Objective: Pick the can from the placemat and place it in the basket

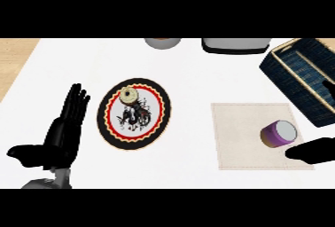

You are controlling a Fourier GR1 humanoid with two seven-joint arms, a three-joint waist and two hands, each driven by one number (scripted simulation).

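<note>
A purple can [279, 134] with a pale top rests on the beige placemat [245, 142] at the right, near the mat's right edge. A dark blue woven basket [297, 73] stands at the upper right, just beyond the mat. My right hand [315, 150] enters at the right edge; its thumb lies just right of and below the can without touching it, and a fingertip shows over the basket's right side. Most of that hand is out of view. My left hand [65, 126] rests open at the left, fingers up.
A round plate [134, 114] with a black rim and red scalloped pattern lies mid-counter, a small beige ring [129, 95] on it. A grey round object [162, 42] and a pale grey container [235, 45] stand at the far edge. The counter's left edge borders wood flooring.
</note>
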